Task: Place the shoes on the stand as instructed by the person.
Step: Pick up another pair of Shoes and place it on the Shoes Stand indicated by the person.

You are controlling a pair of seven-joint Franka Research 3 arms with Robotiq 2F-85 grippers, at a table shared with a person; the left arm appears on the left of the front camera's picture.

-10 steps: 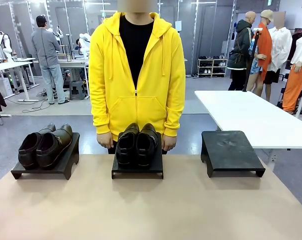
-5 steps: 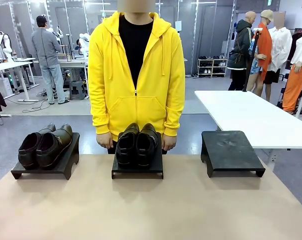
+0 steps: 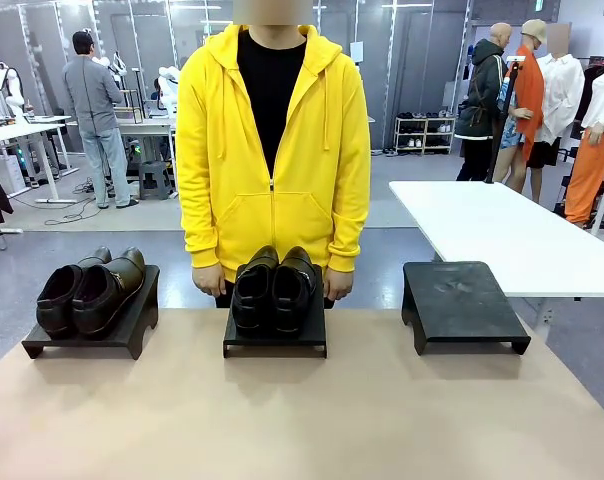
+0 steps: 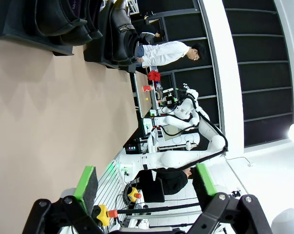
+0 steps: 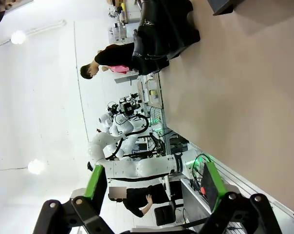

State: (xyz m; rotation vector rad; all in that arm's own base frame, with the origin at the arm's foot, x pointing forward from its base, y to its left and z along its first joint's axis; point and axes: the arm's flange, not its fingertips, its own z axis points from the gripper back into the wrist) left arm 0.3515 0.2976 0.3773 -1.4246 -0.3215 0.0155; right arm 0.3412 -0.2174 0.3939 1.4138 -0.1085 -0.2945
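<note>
Three black stands line the table's far edge. A matte black pair of shoes [image 3: 90,290] rests on the middle stand, and a glossier pair [image 3: 274,285] on the left stand. The right stand [image 3: 464,300] is bare. The person [image 3: 272,150] in the yellow hoodie stands behind the middle stand, hands hanging at its sides. In the left wrist view my left gripper [image 4: 146,187] is open above the table, the shoes [image 4: 64,17] far off. My right gripper [image 5: 154,190] is open too, far from the glossier pair [image 5: 161,24].
The tan tabletop [image 3: 302,420] stretches from the stands to the near edge. A white table [image 3: 502,230] stands behind at the right. Other people stand farther back in the room.
</note>
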